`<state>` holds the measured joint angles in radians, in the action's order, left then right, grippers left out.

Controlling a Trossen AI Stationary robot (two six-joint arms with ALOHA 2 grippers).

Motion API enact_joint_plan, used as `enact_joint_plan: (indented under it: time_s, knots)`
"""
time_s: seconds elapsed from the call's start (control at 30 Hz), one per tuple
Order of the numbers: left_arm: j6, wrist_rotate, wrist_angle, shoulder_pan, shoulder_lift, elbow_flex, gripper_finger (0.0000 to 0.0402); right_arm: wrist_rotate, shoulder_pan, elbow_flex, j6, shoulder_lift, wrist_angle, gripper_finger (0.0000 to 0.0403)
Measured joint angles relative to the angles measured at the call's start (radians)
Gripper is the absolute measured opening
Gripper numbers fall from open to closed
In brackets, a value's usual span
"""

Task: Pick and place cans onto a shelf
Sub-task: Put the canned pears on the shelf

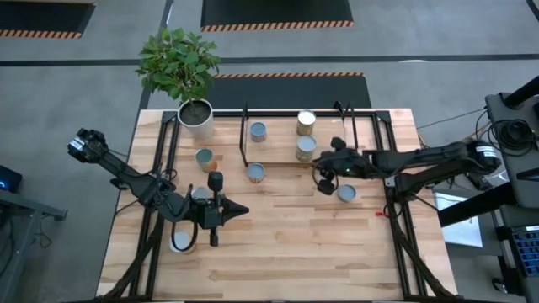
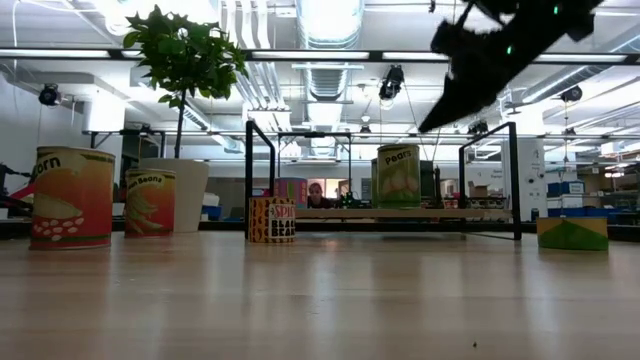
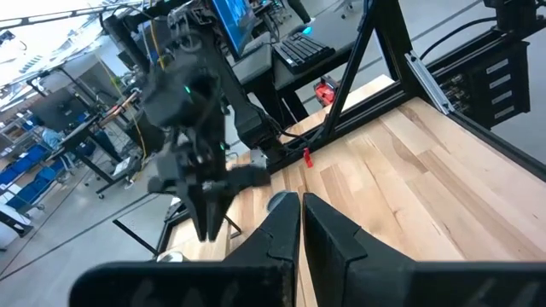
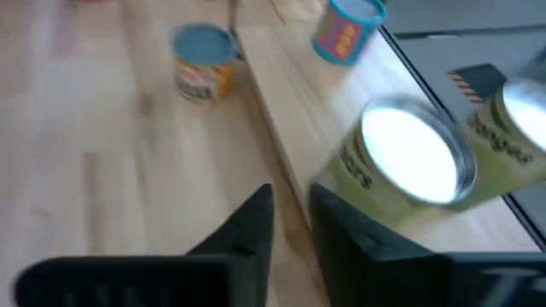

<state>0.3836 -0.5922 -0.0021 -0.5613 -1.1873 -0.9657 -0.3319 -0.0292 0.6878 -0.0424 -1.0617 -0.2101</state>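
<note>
The right gripper (image 1: 322, 178) hangs raised just in front of the shelf (image 1: 278, 161), its fingers nearly together and grasping nothing, beside a green-labelled can (image 1: 306, 149) already standing on the board; a second green can (image 1: 306, 123) and a blue-sided can (image 1: 258, 130) also sit on the shelf, so the task appears partly done; loose cans remain on the table (image 1: 286, 244), one just beside the right gripper (image 1: 346, 194), one at the shelf's front edge (image 1: 255, 172), another (image 1: 205, 159) near the white plant pot (image 1: 196, 118) and at least one by the left arm, though that one is partly hidden; the left gripper (image 1: 237, 211) waits high over the table's left half, fingers clenched with nothing between them; the next pick looks best taken on the nearest loose can, with the fingers spread wide before descending, centred over the round top, then closed on the sides; the loaded shelf calls for a high, clear approach so the standing cans are not knocked
</note>
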Motion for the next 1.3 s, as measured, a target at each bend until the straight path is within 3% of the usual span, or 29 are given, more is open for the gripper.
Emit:
enact_joint_plan:
  time_s: [0.13,0.5,1.3]
  knots:
    - [0.000,0.000,0.000,0.000,0.000,0.000,0.0000,-0.014,-0.002,-0.060,0.010,-0.052,0.127,0.0014]
    - [0.000,0.000,0.000,0.000,0.000,0.000,0.0000,-0.114,-0.002,-0.071,0.066,-0.183,0.289,0.0009]
    - [0.000,0.000,0.000,0.000,0.000,0.000,0.0000,-0.131,-0.120,-0.071,0.194,-0.205,0.299,0.0009]
